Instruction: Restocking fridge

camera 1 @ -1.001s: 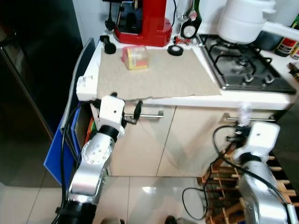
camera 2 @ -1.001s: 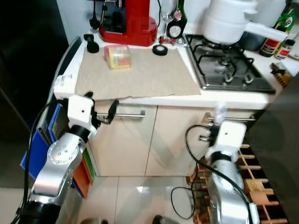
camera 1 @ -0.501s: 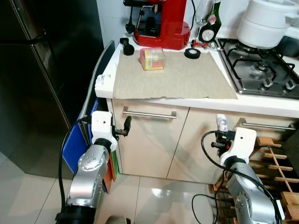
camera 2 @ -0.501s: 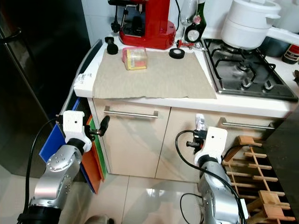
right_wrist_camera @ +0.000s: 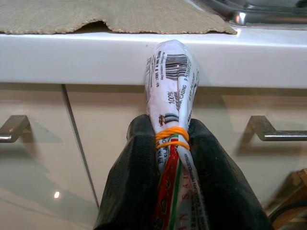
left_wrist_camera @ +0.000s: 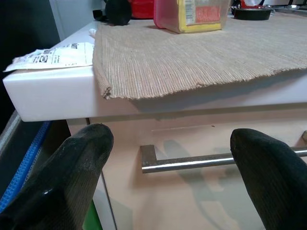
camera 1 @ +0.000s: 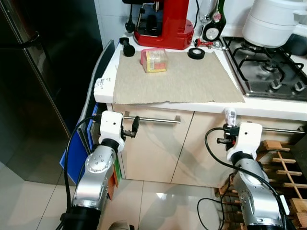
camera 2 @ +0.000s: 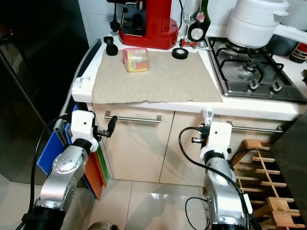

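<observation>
**Carry in hand, fridge door shut**

Fridge (camera 1: 38, 86) stands dark on your left, door closed; opening it looks like your next call. Tabletop (camera 1: 268, 103) carries a woven mat (camera 1: 177, 81) and a pink tub (camera 1: 154, 60), contents unclear. Left pincer (left_wrist_camera: 168, 158) is spread and empty, facing a drawer handle (left_wrist_camera: 211, 160). Right pincer (right_wrist_camera: 170, 143) pinches a wrapped packet (right_wrist_camera: 171, 91) below the tabletop edge.
</observation>
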Controlling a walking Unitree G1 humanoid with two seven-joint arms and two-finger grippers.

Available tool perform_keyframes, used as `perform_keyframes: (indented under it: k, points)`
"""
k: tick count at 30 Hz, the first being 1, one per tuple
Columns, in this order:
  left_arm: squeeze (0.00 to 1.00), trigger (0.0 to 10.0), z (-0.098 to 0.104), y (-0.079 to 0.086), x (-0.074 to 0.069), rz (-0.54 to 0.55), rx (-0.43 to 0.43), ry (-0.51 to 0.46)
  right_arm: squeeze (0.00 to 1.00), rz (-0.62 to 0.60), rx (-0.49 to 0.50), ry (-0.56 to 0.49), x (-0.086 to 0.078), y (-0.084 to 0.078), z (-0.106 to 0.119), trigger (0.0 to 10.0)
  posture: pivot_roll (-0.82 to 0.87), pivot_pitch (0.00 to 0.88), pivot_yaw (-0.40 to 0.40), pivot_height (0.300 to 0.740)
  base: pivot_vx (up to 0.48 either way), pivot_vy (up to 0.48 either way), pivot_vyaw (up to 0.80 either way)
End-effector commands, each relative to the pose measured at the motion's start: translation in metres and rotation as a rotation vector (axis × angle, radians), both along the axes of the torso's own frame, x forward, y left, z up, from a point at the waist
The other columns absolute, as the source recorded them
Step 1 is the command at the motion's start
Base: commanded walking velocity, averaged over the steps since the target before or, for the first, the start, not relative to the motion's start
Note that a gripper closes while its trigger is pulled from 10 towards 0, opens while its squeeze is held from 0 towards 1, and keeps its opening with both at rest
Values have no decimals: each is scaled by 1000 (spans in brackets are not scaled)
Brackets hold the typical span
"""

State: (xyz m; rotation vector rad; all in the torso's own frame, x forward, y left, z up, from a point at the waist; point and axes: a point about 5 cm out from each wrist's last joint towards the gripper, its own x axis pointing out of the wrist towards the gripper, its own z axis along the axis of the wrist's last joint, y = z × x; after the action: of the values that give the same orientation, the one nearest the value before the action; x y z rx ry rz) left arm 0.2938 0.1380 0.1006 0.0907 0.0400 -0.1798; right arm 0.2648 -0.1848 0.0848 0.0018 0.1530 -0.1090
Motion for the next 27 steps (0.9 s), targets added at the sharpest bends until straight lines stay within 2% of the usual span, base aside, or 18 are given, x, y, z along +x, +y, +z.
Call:
perform_keyframes:
  k: [1, 27]
  points:
    - [0, 10000, 2, -1, 1, 1, 8, -11, 16, -1, 3, -5, 1, 0, 0, 0, 124, 0, -10, 740, 0, 0, 0]
    - [0, 10000, 4, -1, 3, 0, -12, -29, 16, 8, -13, -9, 5, -1, -5, 0, 122, 0, -13, 740, 0, 0, 0]
